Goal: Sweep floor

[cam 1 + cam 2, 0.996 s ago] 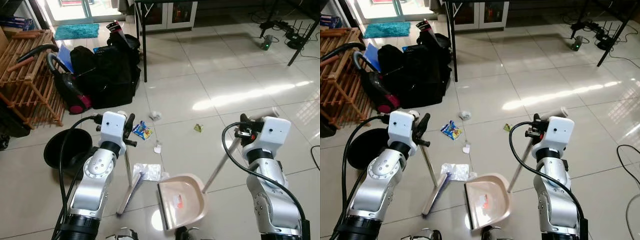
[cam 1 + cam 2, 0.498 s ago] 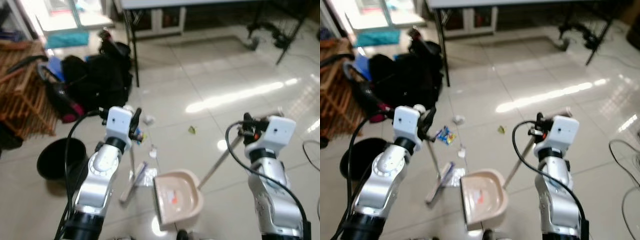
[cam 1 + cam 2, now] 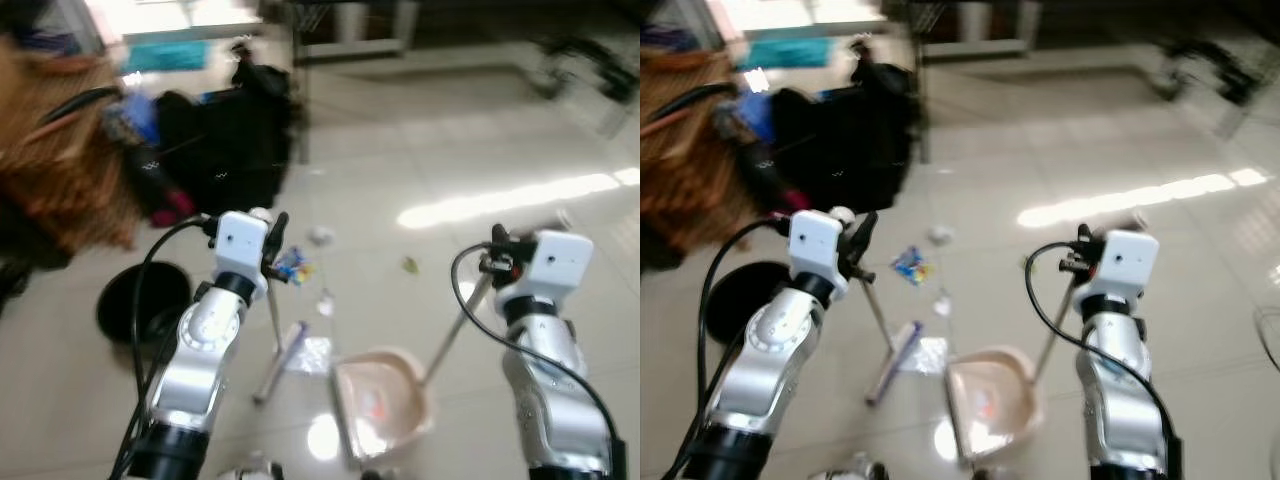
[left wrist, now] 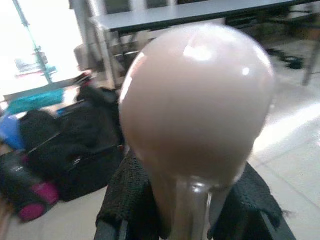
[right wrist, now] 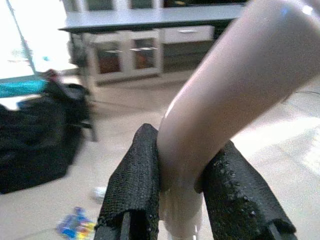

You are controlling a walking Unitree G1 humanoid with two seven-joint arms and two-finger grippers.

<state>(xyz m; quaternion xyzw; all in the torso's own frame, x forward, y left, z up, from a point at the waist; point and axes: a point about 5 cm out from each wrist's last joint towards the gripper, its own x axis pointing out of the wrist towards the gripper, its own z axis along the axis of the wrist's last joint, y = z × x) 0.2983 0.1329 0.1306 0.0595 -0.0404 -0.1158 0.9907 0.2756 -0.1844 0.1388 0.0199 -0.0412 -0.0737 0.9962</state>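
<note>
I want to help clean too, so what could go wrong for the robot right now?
The left gripper holds the broom by the round beige knob at the handle's top; gripped that high, the broom head may wobble and skip litter. The blue snack wrapper and green scrap lie away from the beige dustpan, so a hard sweep might scatter them. The head views are blurred, so aiming could suffer.

Two silver, jointed arms are seen, each capped by a white boxy wrist block. A black cable (image 3: 140, 300) is looped from each block down along the arm. The fingers (image 5: 136, 185) are covered in coarse black padding.
</note>
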